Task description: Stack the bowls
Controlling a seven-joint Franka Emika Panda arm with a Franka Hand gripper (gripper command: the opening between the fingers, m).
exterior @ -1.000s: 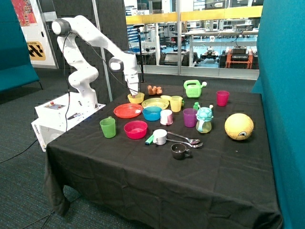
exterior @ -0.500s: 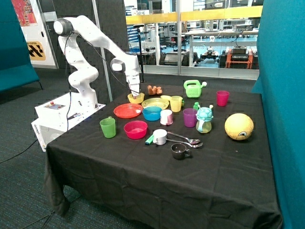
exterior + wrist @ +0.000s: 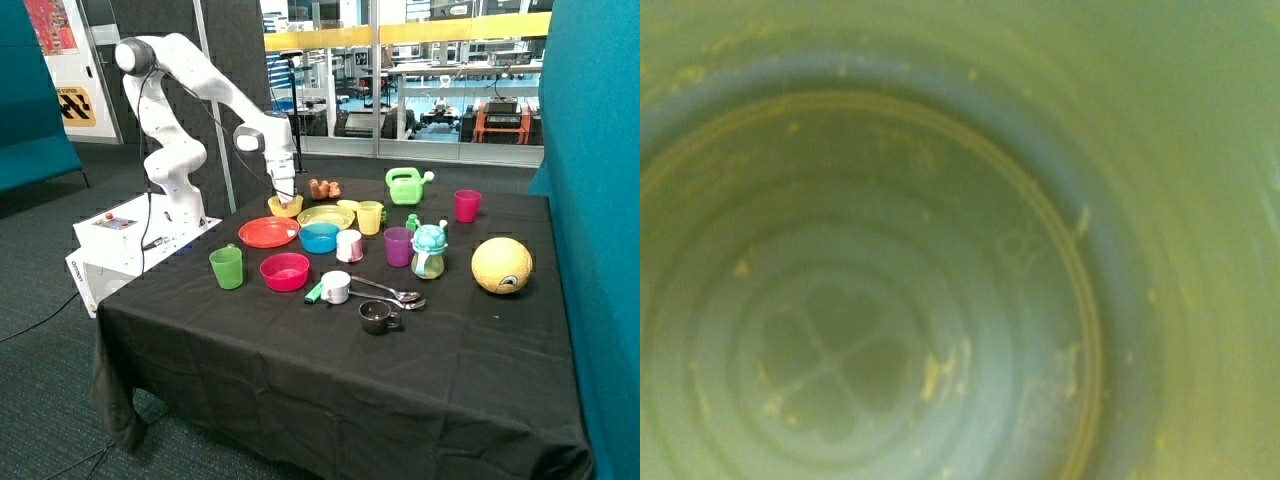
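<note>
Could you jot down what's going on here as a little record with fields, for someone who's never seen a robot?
end effector: down at the pale yellow bowl
wrist view: filled by that bowl's inside
blue bowl: by itself, beside the orange-red plate
pink-red bowl: by itself, near the green cup
stacking: no bowls stacked yet

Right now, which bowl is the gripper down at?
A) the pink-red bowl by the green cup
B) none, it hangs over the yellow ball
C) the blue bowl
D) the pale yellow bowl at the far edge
D: in the outside view the gripper reaches into the pale yellow bowl, and the wrist view is filled by that bowl's inner floor.
</note>
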